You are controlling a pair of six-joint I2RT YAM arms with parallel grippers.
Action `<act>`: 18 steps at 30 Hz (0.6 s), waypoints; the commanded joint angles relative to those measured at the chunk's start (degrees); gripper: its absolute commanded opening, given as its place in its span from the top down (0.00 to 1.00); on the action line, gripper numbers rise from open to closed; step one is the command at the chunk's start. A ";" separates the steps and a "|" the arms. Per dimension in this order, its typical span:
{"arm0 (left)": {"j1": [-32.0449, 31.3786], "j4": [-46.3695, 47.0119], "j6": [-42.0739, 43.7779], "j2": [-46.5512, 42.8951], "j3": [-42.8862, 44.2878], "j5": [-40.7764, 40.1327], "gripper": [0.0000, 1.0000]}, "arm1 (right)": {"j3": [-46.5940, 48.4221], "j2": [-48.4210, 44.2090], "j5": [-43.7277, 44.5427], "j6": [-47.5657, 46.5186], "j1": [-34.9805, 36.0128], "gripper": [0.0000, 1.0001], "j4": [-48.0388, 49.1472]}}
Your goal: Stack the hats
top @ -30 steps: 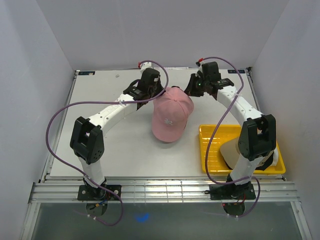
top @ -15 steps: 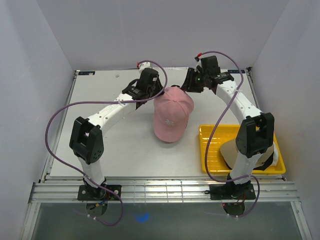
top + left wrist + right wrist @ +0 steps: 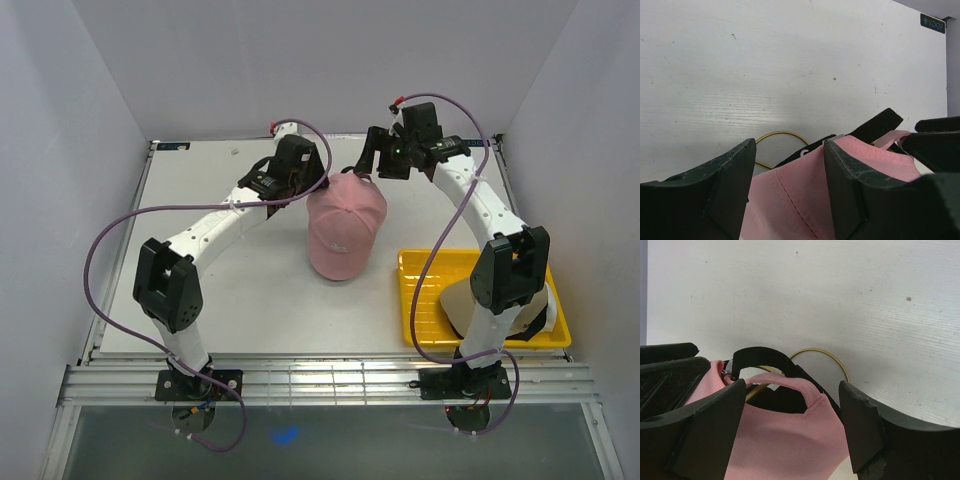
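A pink hat (image 3: pixel 345 225) sits brim-forward in the middle of the table, on top of a black hat (image 3: pixel 760 356) carried by a gold wire stand (image 3: pixel 832 354). My left gripper (image 3: pixel 318 180) is open at the pink hat's back left edge, its jaws apart over the pink fabric (image 3: pixel 800 190). Behind the cap's back right, my right gripper (image 3: pixel 368 168) is open, its jaws straddling the pink strap (image 3: pixel 785 382) without pinching it. A tan hat (image 3: pixel 462 300) lies in the yellow tray (image 3: pixel 420 262), partly hidden by my right arm.
The yellow tray sits at the front right beside the right arm's base. The gold wire loop (image 3: pixel 775 134) of the stand rests on the white table behind the caps. White walls close in the table at the back and on both sides.
Both grippers have opened and let go of the pink hat. The right gripper has drawn back a little and the hat has settled lower on the stack.
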 commanded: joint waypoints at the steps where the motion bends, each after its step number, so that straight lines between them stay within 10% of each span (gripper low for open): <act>1: 0.38 -1.54 1.35 -4.92 1.28 -0.53 0.33 | 3.53 -1.06 0.45 -0.38 0.20 0.20 -0.96; 18: 0.38 -0.84 4.68 -10.02 4.35 1.84 0.28 | 4.41 -8.52 3.96 0.59 -0.50 0.12 -4.30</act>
